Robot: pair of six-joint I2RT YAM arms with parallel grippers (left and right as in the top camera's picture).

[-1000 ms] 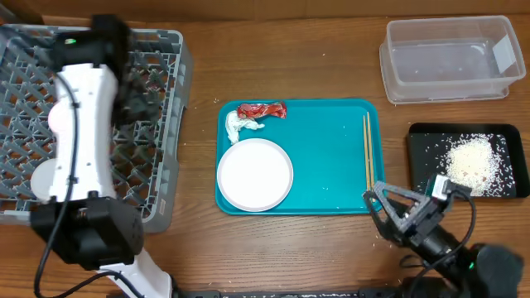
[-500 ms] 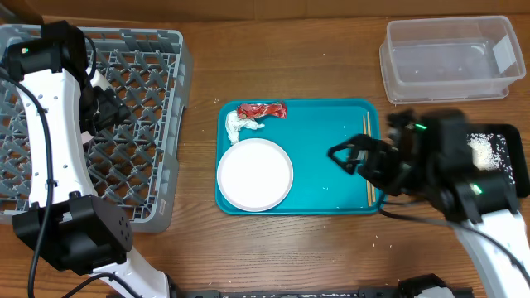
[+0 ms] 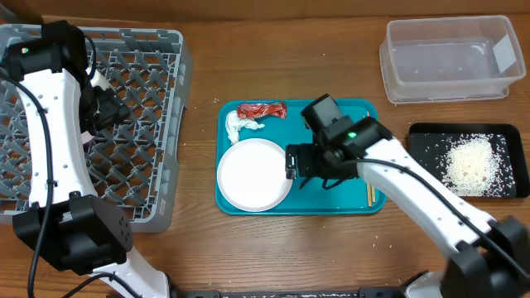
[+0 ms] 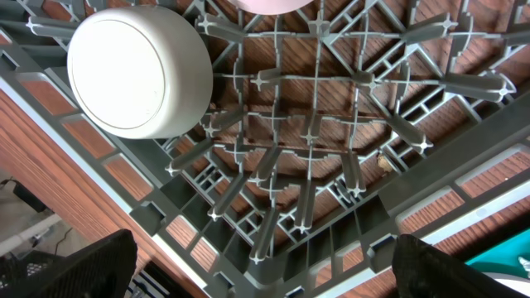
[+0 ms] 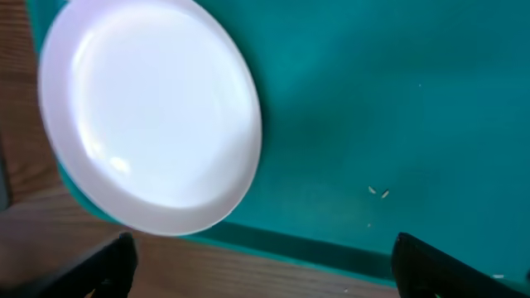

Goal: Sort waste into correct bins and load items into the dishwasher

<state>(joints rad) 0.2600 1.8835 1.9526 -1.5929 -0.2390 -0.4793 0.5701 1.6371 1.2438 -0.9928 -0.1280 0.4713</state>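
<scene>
Right gripper point(image 3: 294, 163), jaws spread and empty, beside the plate point(image 3: 254, 174): rigid, slick, breakable; I would pinch its raised rim.

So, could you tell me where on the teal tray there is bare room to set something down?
The teal tray is bare between the white plate and the chopsticks, though the open right gripper hangs over that patch. Its left side is crowded: plate, tissue and red wrapper.
</scene>
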